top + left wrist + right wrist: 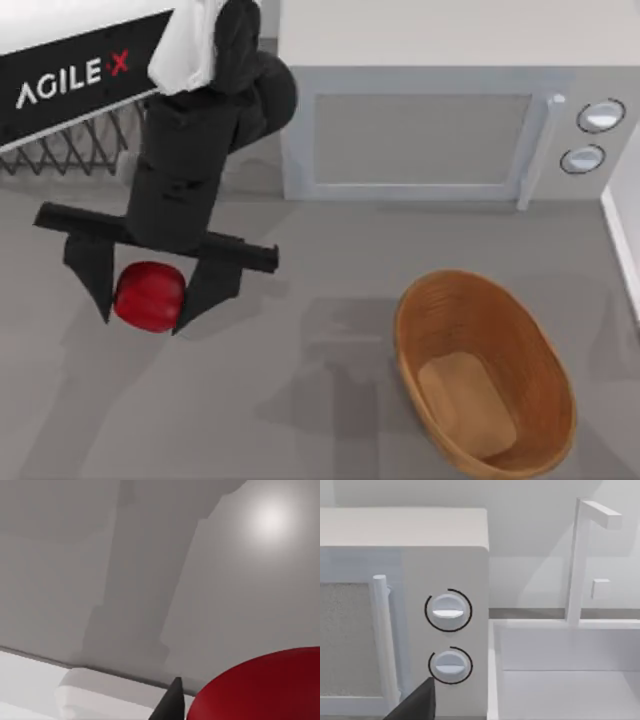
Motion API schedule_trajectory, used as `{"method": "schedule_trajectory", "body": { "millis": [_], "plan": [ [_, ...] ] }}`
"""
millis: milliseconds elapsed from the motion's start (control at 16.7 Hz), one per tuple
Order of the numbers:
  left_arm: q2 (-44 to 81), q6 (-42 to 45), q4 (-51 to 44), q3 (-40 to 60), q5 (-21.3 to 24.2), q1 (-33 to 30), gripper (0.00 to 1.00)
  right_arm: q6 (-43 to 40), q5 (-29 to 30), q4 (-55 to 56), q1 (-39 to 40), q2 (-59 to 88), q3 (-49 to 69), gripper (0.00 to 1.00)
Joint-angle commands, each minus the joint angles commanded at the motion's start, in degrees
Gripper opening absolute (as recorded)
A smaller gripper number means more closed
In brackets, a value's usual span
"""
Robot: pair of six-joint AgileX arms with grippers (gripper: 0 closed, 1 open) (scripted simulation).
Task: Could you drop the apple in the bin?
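Apple in my grasp, bin yet to reach

My left gripper (150, 298) pinches the apple (150, 296) between both fingers at the table's left. Next I must carry it right, over the bin (484, 372) near the microwave (430, 130), then release. My right arm is parked; whether its fingers are apart I cannot tell.

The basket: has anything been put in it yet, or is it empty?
Empty. The top view shows the basket's bare tan bottom; the apple sits far to the left, between the left gripper's fingers.
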Motion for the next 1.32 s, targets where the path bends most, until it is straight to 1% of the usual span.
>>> {"method": "schedule_trajectory", "body": {
  "millis": [420,720,1020,1320],
  "plan": [
    [7.8,-42.6,-3.5,9.7,-0.4,-15.1,0.00,0.0,0.0,0.0,0.0,0.0,0.0,1.00],
    [12.4,-69.2,-3.7,18.7,-0.2,-23.1,0.00,0.0,0.0,0.0,0.0,0.0,0.0,1.00],
    [15.2,-90.3,-2.2,27.7,0.3,-28.2,0.00,0.0,0.0,0.0,0.0,0.0,0.0,1.00],
    [16.6,-105.2,0.5,35.7,0.9,-30.8,0.00,0.0,0.0,0.0,0.0,0.0,0.0,1.00]
  ]
}}
